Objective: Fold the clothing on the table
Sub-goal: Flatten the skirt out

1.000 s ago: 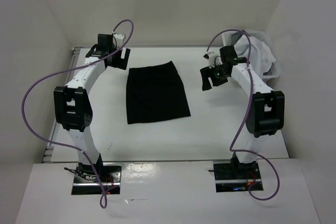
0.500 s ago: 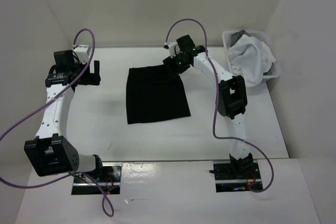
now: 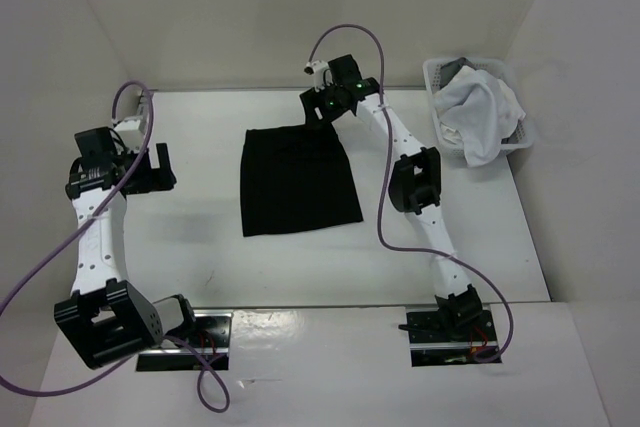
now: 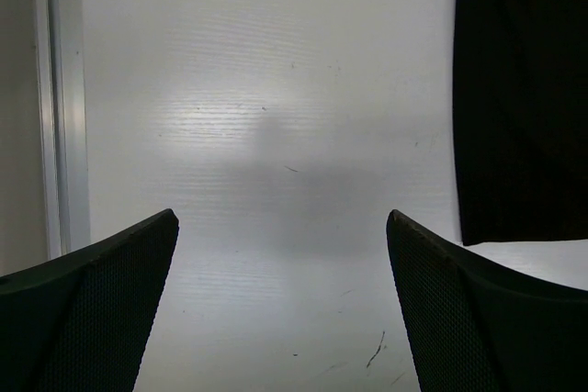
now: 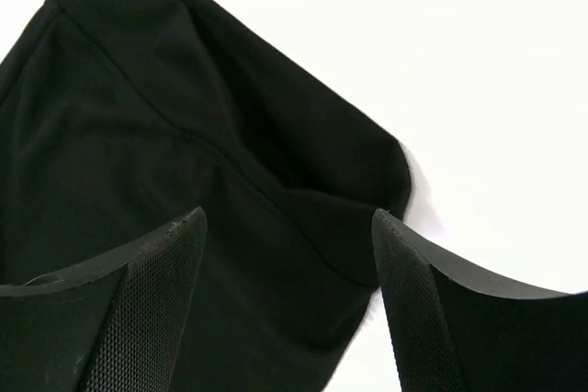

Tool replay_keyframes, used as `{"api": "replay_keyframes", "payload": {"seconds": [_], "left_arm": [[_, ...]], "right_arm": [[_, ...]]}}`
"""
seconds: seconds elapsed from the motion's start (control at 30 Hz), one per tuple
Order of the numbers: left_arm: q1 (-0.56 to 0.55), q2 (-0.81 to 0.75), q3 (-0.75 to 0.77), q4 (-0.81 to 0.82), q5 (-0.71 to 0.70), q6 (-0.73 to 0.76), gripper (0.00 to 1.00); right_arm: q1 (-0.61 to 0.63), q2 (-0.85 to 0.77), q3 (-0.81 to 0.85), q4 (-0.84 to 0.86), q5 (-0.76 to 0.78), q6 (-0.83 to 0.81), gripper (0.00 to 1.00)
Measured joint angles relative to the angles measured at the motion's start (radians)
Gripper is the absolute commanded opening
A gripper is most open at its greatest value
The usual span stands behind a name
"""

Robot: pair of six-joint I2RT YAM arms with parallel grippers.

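Note:
The black clothing (image 3: 298, 182) lies flat and spread out on the white table (image 3: 200, 237), narrower end at the far side. My right gripper (image 3: 322, 114) hovers over its far right corner. In the right wrist view the right gripper (image 5: 288, 213) is open, and the clothing (image 5: 138, 135) with its waistband corner lies under and between the fingers, not pinched. My left gripper (image 3: 160, 167) stands left of the clothing, over bare table. In the left wrist view the left gripper (image 4: 281, 218) is wide open and empty, with the clothing (image 4: 524, 89) at the right edge.
A white basket (image 3: 438, 69) with a white cloth bundle (image 3: 480, 107) sits at the far right corner. A metal rail (image 4: 64, 89) runs along the table's left edge, close to my left gripper. White walls enclose the table on three sides.
The right arm has reached from the right side across to the clothing's far right corner. The left arm has pulled back from the far side toward the left edge. The clothing has not moved.

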Motion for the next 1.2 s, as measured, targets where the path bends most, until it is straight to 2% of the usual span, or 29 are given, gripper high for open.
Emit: {"api": "replay_keyframes", "payload": {"seconds": [0.37, 0.73, 1.2], "left_arm": [[0.059, -0.024, -0.004, -0.001, 0.035, 0.004, 1.0], [0.074, -0.024, -0.006, -0.001, 0.052, 0.01, 1.0], [0.093, -0.021, -0.006, -0.005, 0.06, 0.027, 1.0]], "right_arm": [[0.053, 0.066, 0.122, -0.067, -0.047, 0.007, 0.78], [0.056, 0.103, 0.158, -0.137, -0.176, -0.01, 0.78], [0.027, 0.233, 0.24, -0.152, -0.158, -0.029, 0.78]]}}
